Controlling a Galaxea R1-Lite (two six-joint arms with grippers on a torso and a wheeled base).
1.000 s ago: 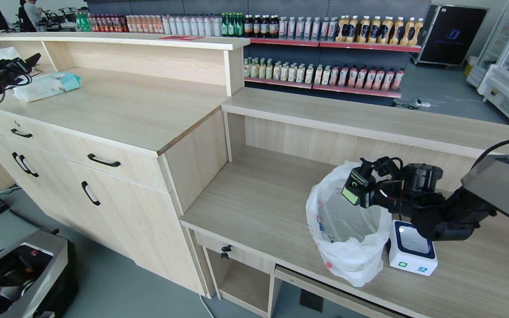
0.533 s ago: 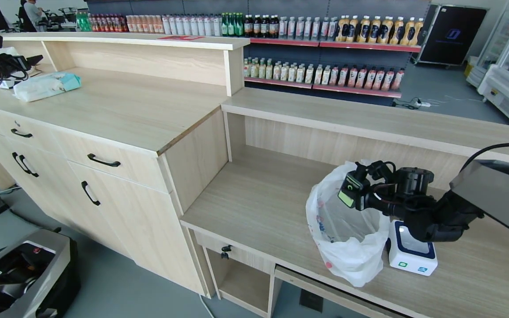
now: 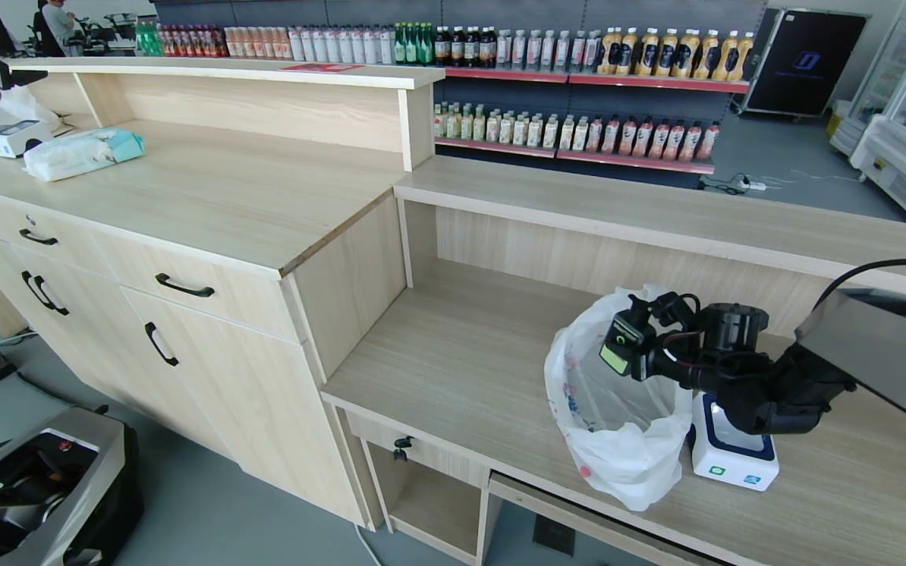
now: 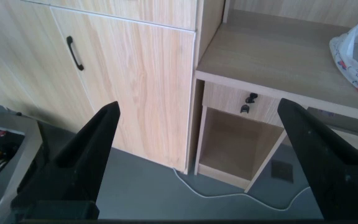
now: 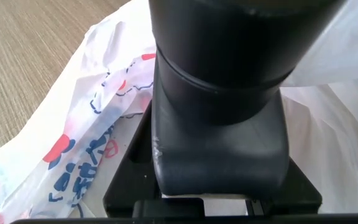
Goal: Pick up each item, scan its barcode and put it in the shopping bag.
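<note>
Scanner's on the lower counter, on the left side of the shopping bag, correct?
Not quite. The head view shows the scanner on the right side of the shopping bag, close against it. It does stand on the lower counter, as you said.

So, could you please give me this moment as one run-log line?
left gripper: open, empty | right gripper: at shopping bag mouth | scanner: beside bag | soft pack: on upper counter
</note>
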